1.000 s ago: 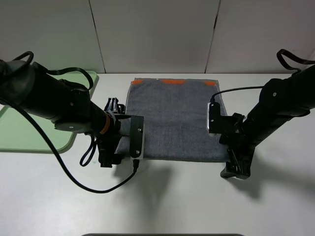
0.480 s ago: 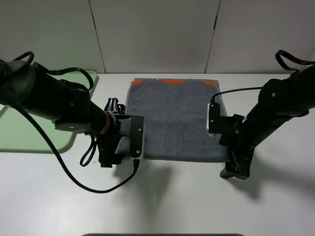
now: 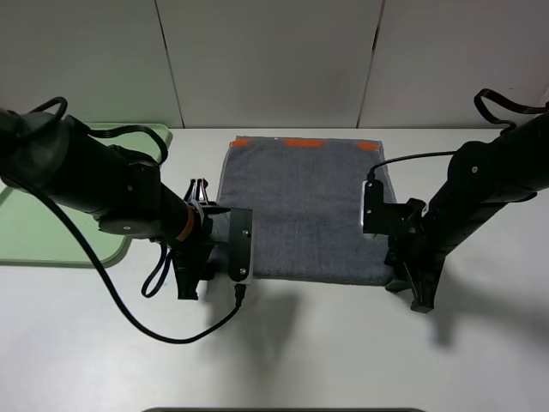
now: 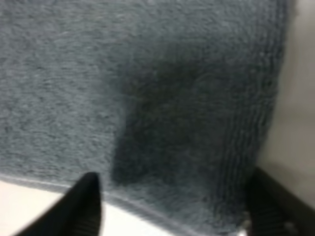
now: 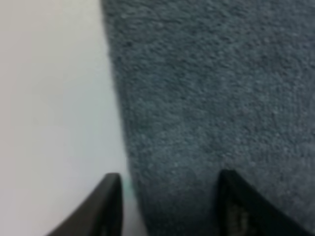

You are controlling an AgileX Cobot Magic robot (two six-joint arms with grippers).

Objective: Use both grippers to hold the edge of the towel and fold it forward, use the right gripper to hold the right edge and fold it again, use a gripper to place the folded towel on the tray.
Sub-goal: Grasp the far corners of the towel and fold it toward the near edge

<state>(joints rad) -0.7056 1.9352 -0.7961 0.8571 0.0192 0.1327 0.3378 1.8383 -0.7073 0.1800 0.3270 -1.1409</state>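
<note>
The dark grey towel (image 3: 300,206) lies flat on the table, its orange patches along the far hem. Its plain near edge (image 3: 313,278) faces the front. My left gripper (image 3: 196,283), on the arm with the orange ring, points down at the towel's near left corner. In the left wrist view this gripper (image 4: 172,216) is open, with its fingers either side of the towel corner (image 4: 197,147). My right gripper (image 3: 413,292), under the grey box, points down at the near right corner. In the right wrist view it (image 5: 167,211) is open over the towel's side hem (image 5: 197,98). Neither gripper holds anything.
The pale green tray (image 3: 51,240) lies at the left, partly behind the left arm. A black cable (image 3: 146,318) loops over the table in front of the left arm. A grey panelled wall stands behind the table.
Both grippers have started closing at the towel's near corners. The towel has not moved.
</note>
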